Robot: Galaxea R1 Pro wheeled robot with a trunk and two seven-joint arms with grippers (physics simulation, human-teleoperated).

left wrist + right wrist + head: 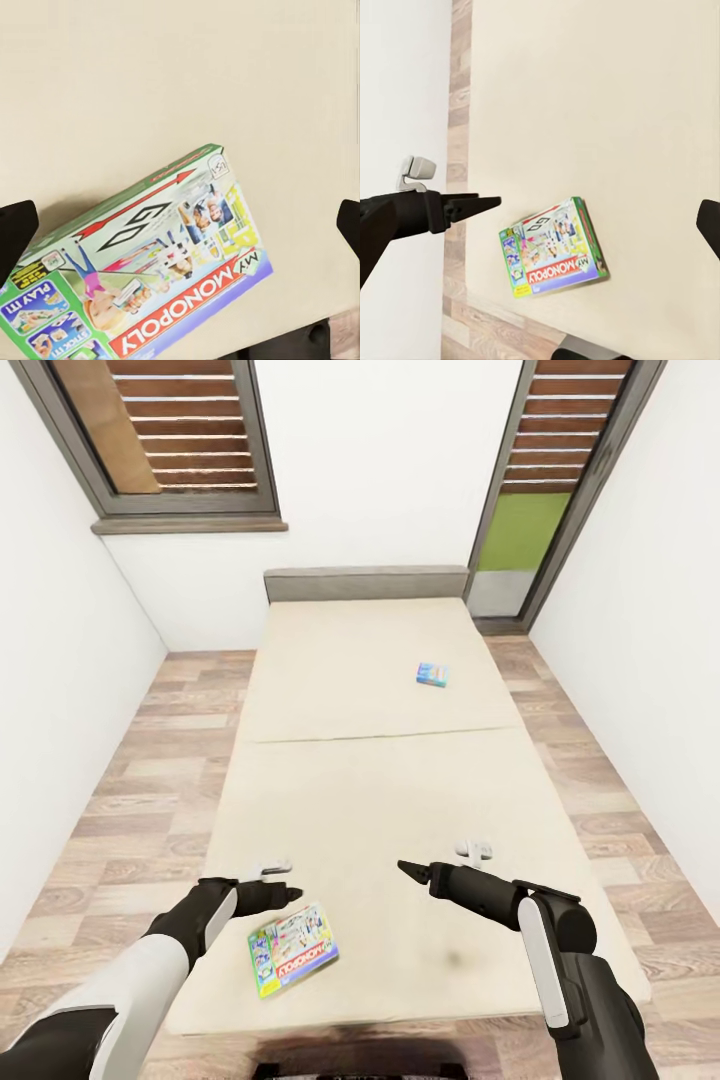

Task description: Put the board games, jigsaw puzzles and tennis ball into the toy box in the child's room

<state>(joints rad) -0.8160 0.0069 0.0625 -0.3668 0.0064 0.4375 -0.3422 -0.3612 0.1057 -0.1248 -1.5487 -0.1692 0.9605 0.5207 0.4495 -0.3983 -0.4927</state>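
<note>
Board games: large game [292, 950] lying at 7 o'clock on bed [330, 830], small game [432, 675] at 1 o'clock, both awaiting collection. Left gripper [180, 221] hovering wide-jawed over it. Right gripper [540, 217] hanging wide, empty.

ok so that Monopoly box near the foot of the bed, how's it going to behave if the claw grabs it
The Monopoly box looks stiff and thin, so probably light. Lying flat on the soft mattress, its edges may be hard to get under. Its glossy print could slip, but it won't roll.
</note>
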